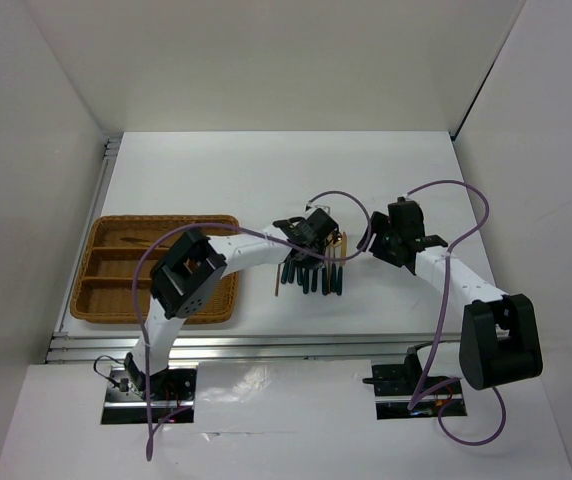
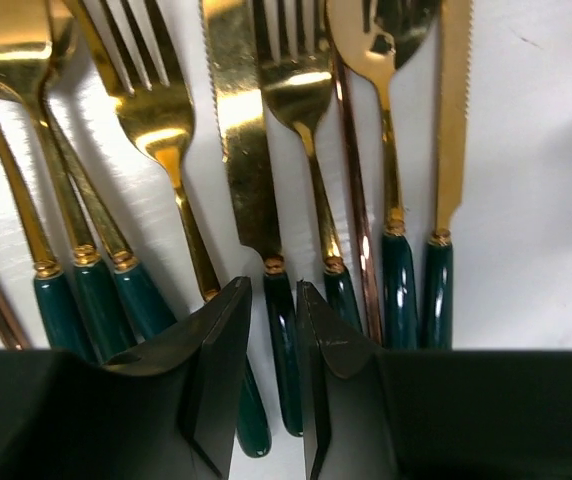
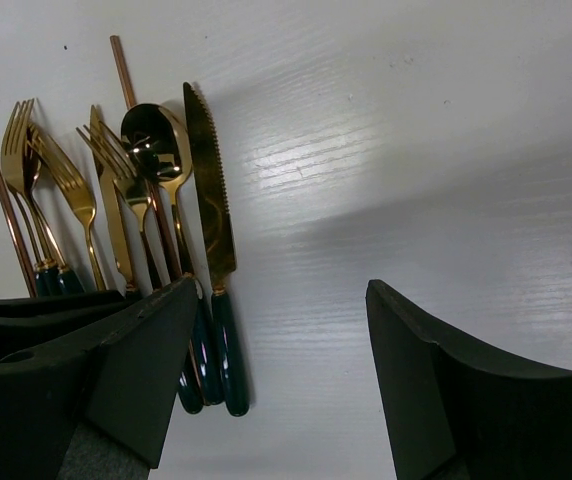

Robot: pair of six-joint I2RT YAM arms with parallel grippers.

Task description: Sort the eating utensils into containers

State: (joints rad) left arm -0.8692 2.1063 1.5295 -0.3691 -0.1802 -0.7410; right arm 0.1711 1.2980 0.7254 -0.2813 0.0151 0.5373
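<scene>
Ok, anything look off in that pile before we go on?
Nothing damaged. The utensils lie in a row, but one brown stick sits between a fork and a spoon, while the other stick lies apart at the row's left end.

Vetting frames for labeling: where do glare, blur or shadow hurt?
Left wrist: glare streaks the middle knife, and the left fingers look soft. Right wrist: sheen and a shadow band cross the table, and the right fingers are blurred. Top external: evenly lit, but the utensils are tiny.
</scene>
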